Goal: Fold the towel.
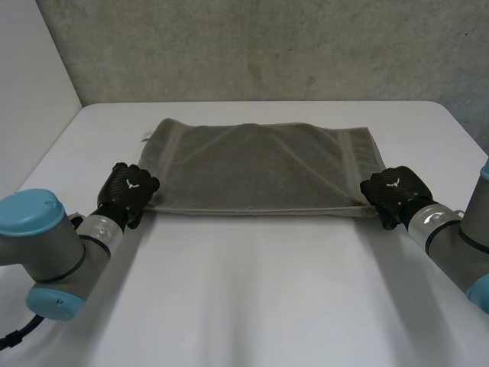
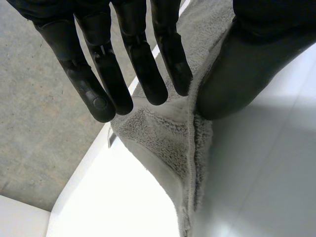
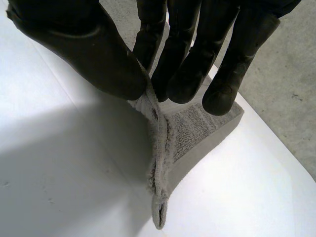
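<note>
A grey towel [image 1: 260, 168] lies flat on the white table [image 1: 252, 298], doubled over with its layered edge towards me. My left hand [image 1: 128, 191] is at the towel's near left corner. In the left wrist view its fingers [image 2: 143, 64] are straight and spread, and the towel [image 2: 163, 143] edge is pinched between them and the thumb [image 2: 242, 69]. My right hand [image 1: 393, 191] is at the near right corner. There the thumb [image 3: 108, 54] and fingers pinch the towel [image 3: 192, 128] corner and lift it slightly off the table.
A grey wall runs behind the table's far edge. The table's left edge is close to my left arm. Bare white tabletop stretches between my arms in front of the towel.
</note>
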Tool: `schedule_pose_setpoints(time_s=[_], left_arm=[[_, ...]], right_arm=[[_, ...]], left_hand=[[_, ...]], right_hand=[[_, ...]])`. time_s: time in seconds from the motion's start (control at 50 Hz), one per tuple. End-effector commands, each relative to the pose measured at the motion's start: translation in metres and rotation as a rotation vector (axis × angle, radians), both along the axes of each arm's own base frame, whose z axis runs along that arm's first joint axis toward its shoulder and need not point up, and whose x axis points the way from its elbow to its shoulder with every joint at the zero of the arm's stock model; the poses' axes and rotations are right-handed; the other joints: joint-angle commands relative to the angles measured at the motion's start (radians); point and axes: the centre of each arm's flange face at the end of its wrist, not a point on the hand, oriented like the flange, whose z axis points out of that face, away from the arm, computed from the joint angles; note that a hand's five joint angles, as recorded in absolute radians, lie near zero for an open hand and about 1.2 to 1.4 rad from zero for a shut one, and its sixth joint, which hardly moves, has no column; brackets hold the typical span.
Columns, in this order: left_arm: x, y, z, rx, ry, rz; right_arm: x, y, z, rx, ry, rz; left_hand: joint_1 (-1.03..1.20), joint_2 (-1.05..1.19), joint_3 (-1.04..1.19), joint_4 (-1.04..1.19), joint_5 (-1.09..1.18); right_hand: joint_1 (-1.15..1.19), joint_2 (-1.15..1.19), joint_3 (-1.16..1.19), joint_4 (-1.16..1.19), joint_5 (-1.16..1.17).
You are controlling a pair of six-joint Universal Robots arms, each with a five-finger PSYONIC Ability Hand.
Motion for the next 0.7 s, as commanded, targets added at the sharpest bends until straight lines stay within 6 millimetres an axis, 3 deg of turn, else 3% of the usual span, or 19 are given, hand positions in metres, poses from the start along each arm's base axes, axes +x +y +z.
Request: schedule_pose_setpoints(time_s=[0.02,0.16,0.2,0.26,0.3,0.38,0.52,0.58,0.7], left_arm=[[0.002,0.001,0.002,0.004,0.000,0.004],[0.007,0.008,0.027,-0.012,0.004,0.018],[0.009,0.018,0.040,0.001,0.004,0.017],[0.009,0.024,0.047,0.014,0.006,0.013],[0.013,0.041,0.059,0.040,-0.007,0.012],[0.021,0.057,0.072,0.054,-0.009,0.020],[0.030,0.099,0.098,0.031,-0.008,-0.026],[0.033,0.110,0.106,0.029,-0.005,-0.054],[0.036,0.111,0.109,0.045,0.004,-0.080]], right_arm=[[-0.001,-0.001,0.000,-0.003,0.002,-0.008],[-0.003,-0.004,0.015,-0.039,0.002,-0.028],[-0.005,0.000,0.045,-0.100,-0.011,-0.032],[-0.009,0.003,0.057,-0.113,-0.013,-0.039],[-0.019,0.011,0.072,-0.084,-0.001,-0.060],[-0.029,0.023,0.080,0.003,0.009,-0.076],[-0.041,0.066,0.102,0.129,0.106,0.001],[-0.049,0.076,0.117,0.105,0.131,0.006],[-0.052,0.075,0.128,0.057,0.127,0.018]], left_hand=[[0.244,0.242,0.240,0.240,0.067],[0.244,0.243,0.240,0.240,0.067],[0.244,0.243,0.240,0.240,0.067],[0.244,0.243,0.240,0.240,0.067],[0.244,0.243,0.240,0.240,0.067],[0.244,0.243,0.240,0.240,0.067],[0.244,0.243,0.240,0.240,0.067],[0.244,0.243,0.240,0.240,0.067],[0.244,0.243,0.240,0.240,0.067]], right_hand=[[0.060,0.078,0.066,0.051,0.056],[0.060,0.078,0.066,0.051,0.056],[0.060,0.078,0.066,0.051,0.056],[0.060,0.078,0.066,0.051,0.056],[0.060,0.078,0.066,0.051,0.056],[0.060,0.078,0.066,0.051,0.056],[0.060,0.078,0.066,0.051,0.056],[0.060,0.078,0.066,0.051,0.056],[0.060,0.078,0.066,0.051,0.056]])
